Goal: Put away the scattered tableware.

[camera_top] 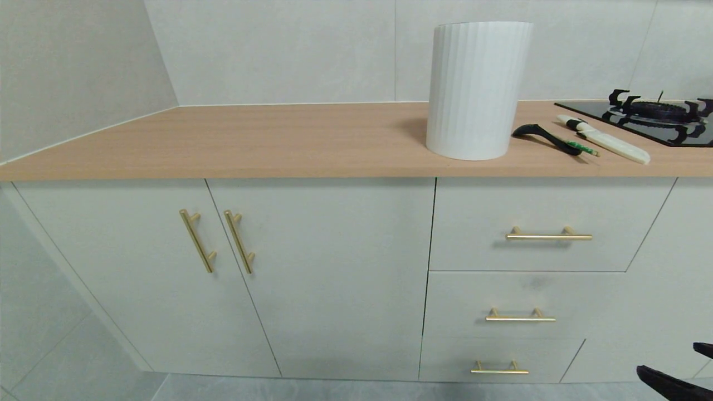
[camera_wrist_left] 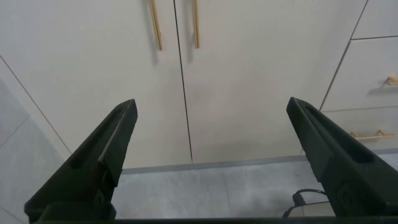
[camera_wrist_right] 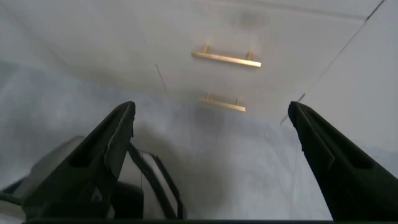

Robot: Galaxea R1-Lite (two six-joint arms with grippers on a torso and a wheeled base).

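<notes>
step: pre-reach, nothing picked yet | left gripper [camera_wrist_left: 210, 104] spread, empty, cabinet doors [camera_wrist_left: 249, 74] ahead of fingers [camera_wrist_left: 106, 149] | right gripper [camera_wrist_right: 210, 106] spread, empty, drawer handles [camera_wrist_right: 226, 59] ahead | next: likely lift toward knife [camera_top: 604, 140], black utensil [camera_top: 548, 138] beside white ribbed container [camera_top: 473, 89]

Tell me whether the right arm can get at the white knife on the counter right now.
Probably yes, once raised: the right gripper hangs open low before the drawers, while the white knife lies uncovered on the counter beside a black-handled tool.
</notes>
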